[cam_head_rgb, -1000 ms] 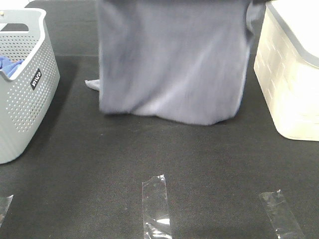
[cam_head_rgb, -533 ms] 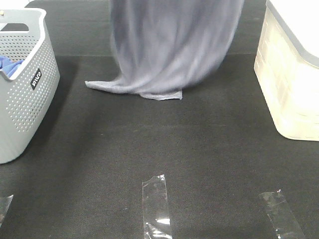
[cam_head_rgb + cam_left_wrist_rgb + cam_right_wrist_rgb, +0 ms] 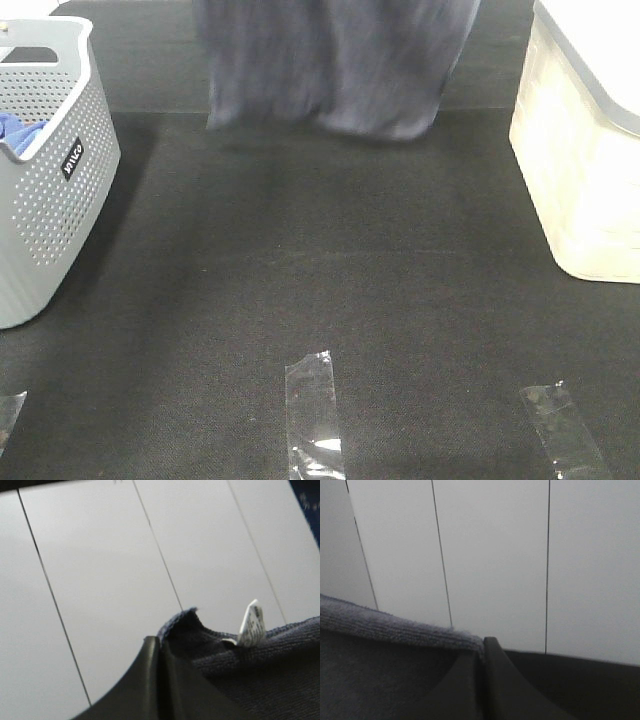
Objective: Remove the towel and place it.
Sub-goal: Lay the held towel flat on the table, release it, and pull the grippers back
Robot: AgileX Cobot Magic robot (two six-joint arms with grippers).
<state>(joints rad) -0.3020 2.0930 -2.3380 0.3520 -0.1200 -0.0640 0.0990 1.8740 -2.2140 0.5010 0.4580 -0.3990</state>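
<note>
The slate-grey towel (image 3: 335, 65) hangs in the air at the top middle of the exterior view, its lower edge clear of the black table (image 3: 320, 300). Both grippers are above that frame. In the left wrist view my left gripper (image 3: 159, 645) is shut on a towel corner (image 3: 260, 680) with a small white label (image 3: 251, 625) sticking up beside it. In the right wrist view my right gripper (image 3: 483, 645) is shut on the towel's hemmed edge (image 3: 385, 625). Both wrist cameras face a white panelled wall.
A grey perforated basket (image 3: 45, 170) with a bright blue cloth (image 3: 18, 128) inside stands at the left. A cream lidded bin (image 3: 585, 150) stands at the right. Clear tape strips (image 3: 312, 415) lie near the front edge.
The towel has been lifted: a second ago it hung low and then trailed on the table; now its lower edge is off the surface, near the top of the view.
</note>
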